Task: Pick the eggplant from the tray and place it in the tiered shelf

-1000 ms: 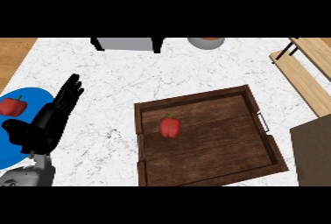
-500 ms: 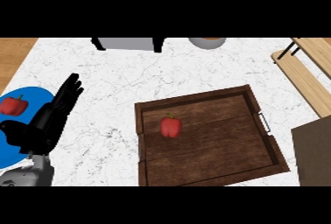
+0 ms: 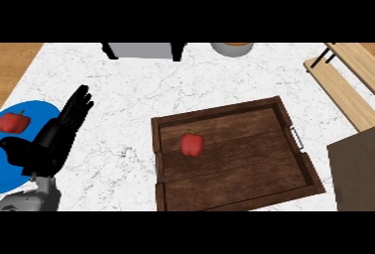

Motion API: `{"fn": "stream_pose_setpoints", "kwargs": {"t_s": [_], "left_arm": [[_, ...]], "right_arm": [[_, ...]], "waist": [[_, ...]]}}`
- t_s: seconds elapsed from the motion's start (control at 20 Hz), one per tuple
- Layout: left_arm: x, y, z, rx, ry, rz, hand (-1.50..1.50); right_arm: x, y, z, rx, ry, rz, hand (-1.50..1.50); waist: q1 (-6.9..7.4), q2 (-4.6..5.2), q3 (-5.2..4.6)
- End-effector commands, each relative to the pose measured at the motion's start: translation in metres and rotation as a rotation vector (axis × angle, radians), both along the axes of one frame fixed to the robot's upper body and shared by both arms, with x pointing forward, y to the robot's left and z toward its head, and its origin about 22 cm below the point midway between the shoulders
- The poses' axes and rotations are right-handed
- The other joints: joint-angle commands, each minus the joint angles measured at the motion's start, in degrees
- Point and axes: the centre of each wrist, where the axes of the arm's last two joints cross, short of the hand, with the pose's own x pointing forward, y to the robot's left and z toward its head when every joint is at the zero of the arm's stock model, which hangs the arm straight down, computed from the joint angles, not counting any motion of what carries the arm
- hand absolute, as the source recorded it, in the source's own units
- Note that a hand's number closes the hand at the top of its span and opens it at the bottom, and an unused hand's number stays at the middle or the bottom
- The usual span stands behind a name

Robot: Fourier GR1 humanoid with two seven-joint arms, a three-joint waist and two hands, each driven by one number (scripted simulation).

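A dark wooden tray (image 3: pixel 219 110) lies on the white marble counter, right of centre. The only thing in it is a red bell pepper (image 3: pixel 192 144), in its left half; I see no eggplant. The tiered shelf (image 3: pixel 343 85), made of light wooden slats, stands at the right edge near the top. My left hand (image 3: pixel 60 130) rests open at the left, fingers pointing up, well apart from the tray. The right hand shows nowhere.
A blue plate (image 3: pixel 31 106) at the left edge carries a second red pepper (image 3: pixel 13 122), partly behind my left hand. A grey appliance (image 3: pixel 144 49) and a bowl (image 3: pixel 233 48) sit at the counter's far edge. A dark brown block (image 3: pixel 356 173) fills the lower right.
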Motion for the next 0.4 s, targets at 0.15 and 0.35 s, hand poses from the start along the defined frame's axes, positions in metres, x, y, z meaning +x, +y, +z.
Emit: {"fn": "stream_pose_setpoints", "kwargs": {"t_s": [0.15,0.35], "left_arm": [[-0.009,0.010,-0.013,0.003,0.024,0.035,0.00],[-0.010,0.002,-0.009,0.001,0.044,0.054,0.00]], "right_arm": [[-0.034,0.043,0.037,0.111,-0.434,-0.069,-1.50],[-0.058,0.077,0.044,0.093,-0.491,-0.022,-1.50]], "waist": [[-2.08,-1.15,-0.02],[-3.02,-1.59,0.05]]}}
